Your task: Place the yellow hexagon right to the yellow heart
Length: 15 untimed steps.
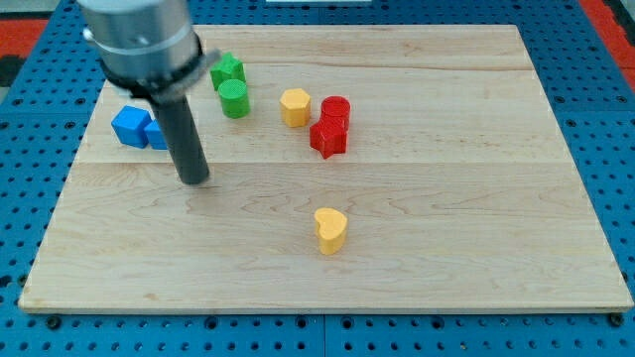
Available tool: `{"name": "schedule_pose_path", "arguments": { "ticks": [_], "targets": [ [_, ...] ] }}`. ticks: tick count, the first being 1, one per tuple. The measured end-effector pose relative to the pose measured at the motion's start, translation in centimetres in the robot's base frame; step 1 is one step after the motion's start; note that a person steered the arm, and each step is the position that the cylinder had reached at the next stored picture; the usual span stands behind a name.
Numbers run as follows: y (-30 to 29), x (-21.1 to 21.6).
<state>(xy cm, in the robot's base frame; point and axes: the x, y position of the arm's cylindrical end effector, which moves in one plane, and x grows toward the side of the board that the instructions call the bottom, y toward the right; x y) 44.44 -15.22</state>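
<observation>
In the camera view, you are looking at my tip [194,180] resting on the pale wooden board [446,228], left of centre, just near and right of the blue blocks [137,128]. You are seeing no jaws; the arm is ending in a plain dark rod. The yellow hexagon block [294,106] is sitting far of centre, just left of the red blocks [330,126]. The yellow heart block [329,229] is lying nearer, well apart. Two green blocks [231,86] are standing beyond the tip, left of the hexagon.
</observation>
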Motion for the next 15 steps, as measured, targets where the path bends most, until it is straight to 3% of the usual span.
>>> {"name": "schedule_pose_path", "arguments": {
  "ticks": [2, 3, 6, 7, 11, 12, 15],
  "targets": [
    [2.0, -8.0],
    [5.7, -10.6],
    [12.1, -9.7],
    [12.8, -13.0],
    [13.9, 2.0],
    [13.8, 3.6],
    [16.7, 0.7]
  ]
}}
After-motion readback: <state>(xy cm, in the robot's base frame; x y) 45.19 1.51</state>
